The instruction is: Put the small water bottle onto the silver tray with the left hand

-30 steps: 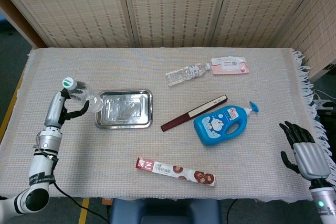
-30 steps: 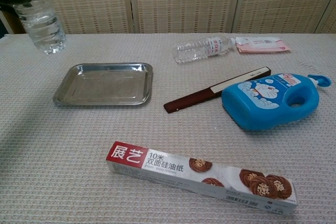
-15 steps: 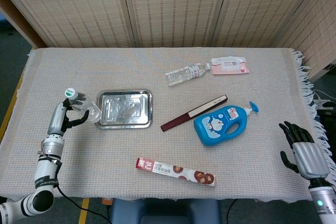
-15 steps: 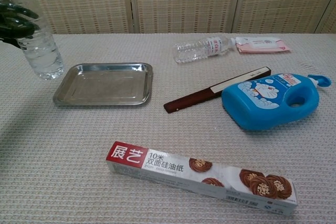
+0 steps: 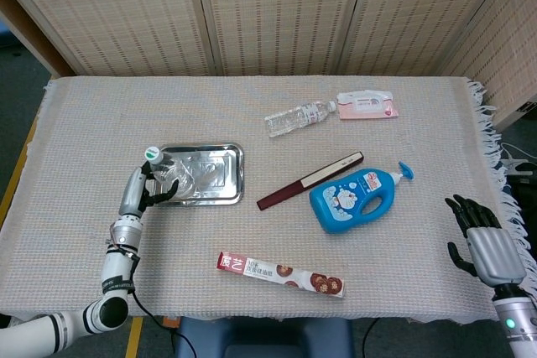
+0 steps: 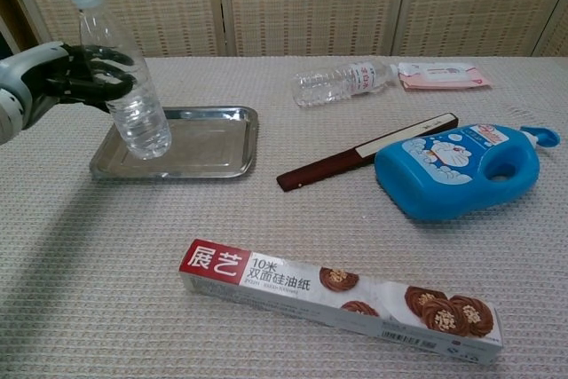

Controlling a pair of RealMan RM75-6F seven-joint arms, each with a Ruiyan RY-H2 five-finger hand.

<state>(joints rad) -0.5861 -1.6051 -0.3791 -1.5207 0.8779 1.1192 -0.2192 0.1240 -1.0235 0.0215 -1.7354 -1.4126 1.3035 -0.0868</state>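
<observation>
My left hand [image 5: 137, 196] [image 6: 55, 77] grips the small clear water bottle [image 5: 172, 175] [image 6: 131, 88] around its middle. The bottle has a green-and-white cap and leans slightly, cap to the left. Its base is at the left part of the silver tray [image 5: 216, 180] [image 6: 209, 141]; I cannot tell whether it rests on the metal. My right hand [image 5: 482, 237] hangs at the table's right edge, fingers apart and holding nothing; only the head view shows it.
A second clear bottle [image 5: 295, 117] [image 6: 342, 82] lies at the back beside a pink packet [image 5: 367, 106]. A dark red stick [image 5: 310, 180], a blue detergent bottle [image 5: 357, 199] [image 6: 457, 169] and a long wrap box [image 5: 279, 273] [image 6: 342, 296] lie right of and in front of the tray.
My left hand has carried the bottle rightward and down, from left of the tray to the tray's left part. The right hand has not moved.
</observation>
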